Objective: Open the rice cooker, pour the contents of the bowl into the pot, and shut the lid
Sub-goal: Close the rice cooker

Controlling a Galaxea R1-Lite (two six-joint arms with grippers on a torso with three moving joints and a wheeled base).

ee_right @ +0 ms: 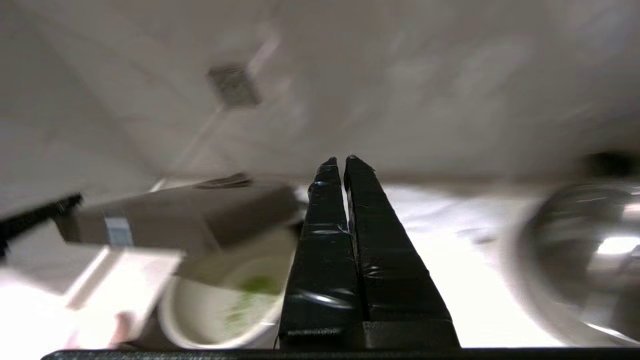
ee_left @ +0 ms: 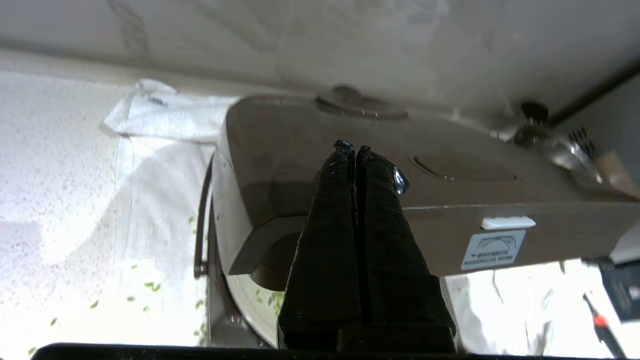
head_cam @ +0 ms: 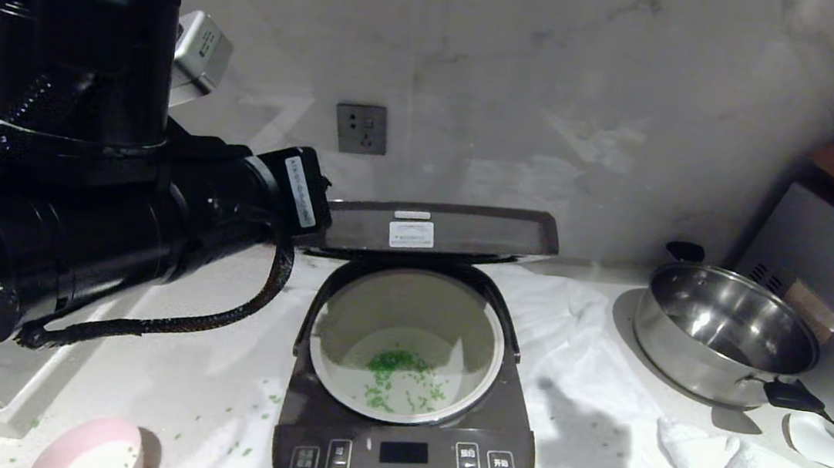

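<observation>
Starting at the bottom of the head view, you see the bowl (head_cam: 98,452) in the lower left corner on the bench (head_cam: 199,389), next to the rice cooker (head_cam: 405,457) at bottom centre. Higher in the frame, the contents (head_cam: 394,375) lie green in the pot (head_cam: 407,341), with the lid (head_cam: 437,230) half-raised above it. Your left end effector (ee_left: 352,149), fingers pressed together, rests tips-first on that lid's top, while the right end effector (ee_right: 340,162), also closed and empty, is moving outside the head view.
</observation>
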